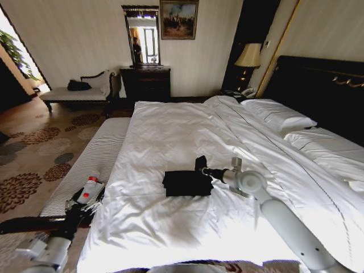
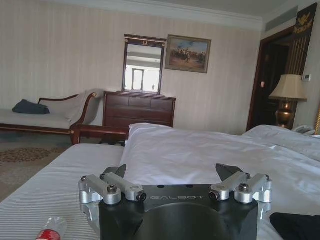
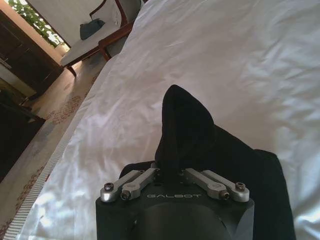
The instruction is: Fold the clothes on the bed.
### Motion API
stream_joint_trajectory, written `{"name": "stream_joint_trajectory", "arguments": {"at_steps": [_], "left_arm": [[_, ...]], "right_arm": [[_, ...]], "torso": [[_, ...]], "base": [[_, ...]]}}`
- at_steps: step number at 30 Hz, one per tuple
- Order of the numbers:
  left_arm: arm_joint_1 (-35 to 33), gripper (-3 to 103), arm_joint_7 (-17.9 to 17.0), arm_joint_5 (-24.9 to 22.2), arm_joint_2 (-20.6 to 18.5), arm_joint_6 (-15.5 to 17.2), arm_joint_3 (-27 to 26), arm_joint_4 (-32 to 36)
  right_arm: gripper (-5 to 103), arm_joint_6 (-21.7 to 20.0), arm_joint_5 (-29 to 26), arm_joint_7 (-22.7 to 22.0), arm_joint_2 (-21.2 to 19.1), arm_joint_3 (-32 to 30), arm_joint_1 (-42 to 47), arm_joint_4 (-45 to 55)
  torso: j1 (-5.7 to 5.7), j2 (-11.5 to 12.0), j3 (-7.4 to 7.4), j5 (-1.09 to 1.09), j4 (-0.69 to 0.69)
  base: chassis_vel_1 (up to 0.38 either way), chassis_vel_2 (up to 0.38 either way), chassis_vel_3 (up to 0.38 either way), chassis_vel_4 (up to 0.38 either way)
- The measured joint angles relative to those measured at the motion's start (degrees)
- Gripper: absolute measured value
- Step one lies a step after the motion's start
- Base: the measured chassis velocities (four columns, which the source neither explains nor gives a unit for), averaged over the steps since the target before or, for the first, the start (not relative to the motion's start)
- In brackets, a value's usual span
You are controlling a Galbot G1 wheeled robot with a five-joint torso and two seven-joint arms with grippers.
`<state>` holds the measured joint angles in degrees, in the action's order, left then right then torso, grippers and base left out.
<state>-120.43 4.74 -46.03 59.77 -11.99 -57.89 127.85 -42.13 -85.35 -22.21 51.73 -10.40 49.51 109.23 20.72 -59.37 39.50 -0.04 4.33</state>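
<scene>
We are pinching a raised corner of the limp, light black fabric T-shirt, mid white-sheeted bed, with our right gripper; left gripper is hanging open by the grey striped bench.

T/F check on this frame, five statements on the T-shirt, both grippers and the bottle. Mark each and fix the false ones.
1. The black T-shirt lies in a compact bundle on the white bed. True.
2. The right gripper is shut on a raised bit of the T-shirt. True.
3. The left gripper holds the T-shirt too. False: it is open and empty, low beside the grey striped bench.
4. The bottle with the red label lies on the bed beside the T-shirt. False: it lies on the bench.
5. The T-shirt is spread flat, sleeves out. False: it is bunched together, one part pulled up.
</scene>
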Motion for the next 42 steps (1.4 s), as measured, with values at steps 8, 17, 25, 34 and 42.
{"name": "stream_joint_trajectory", "arguments": {"at_steps": [8, 17, 25, 34, 42], "left_arm": [[-0.3, 100, 0.0, -0.5, 0.1, 0.0, -1.5, 0.1], [-1.8, 100, -0.3, -0.4, 0.4, -0.4, -4.5, 0.4], [-2.1, 100, -0.4, 2.2, 1.1, -0.4, -3.6, 3.0], [-2.4, 100, -0.5, 2.4, 1.6, -0.1, -3.2, 3.7], [-2.9, 100, -0.4, 2.9, 2.6, -0.1, -1.7, 4.5]], "right_arm": [[6, 0.0, 2.2, 0.6, 2.6, 3.2, -1.0, -2.1], [6, 0.0, 7.0, 3.4, 6.4, 6.4, -2.8, -7.4], [3, 0.0, 9.8, 3.5, 8.2, 8.6, -3.7, -9.3], [29, 0.0, 12.4, 3.7, 8.6, 10.6, -4.0, -7.9], [67, 1.6, 13.8, 3.9, 8.4, 11.9, -5.6, -4.2]], "torso": [[0.0, 0.0, 0.0, 0.0, 0.01], [0.0, 0.0, 0.0, 0.0, 0.0], [0.0, 0.0, 0.0, 0.01, 0.0], [0.0, 0.0, -0.01, 0.01, 0.01], [0.0, 0.0, -0.01, 0.01, 0.0]], "base": [[0.0, 0.0, 0.0, 0.0], [0.0, 0.0, 0.0, 0.0], [0.0, 0.0, 0.0, 0.0], [0.0, 0.0, 0.0, 0.0], [0.0, 0.0, 0.0, 0.0]]}}
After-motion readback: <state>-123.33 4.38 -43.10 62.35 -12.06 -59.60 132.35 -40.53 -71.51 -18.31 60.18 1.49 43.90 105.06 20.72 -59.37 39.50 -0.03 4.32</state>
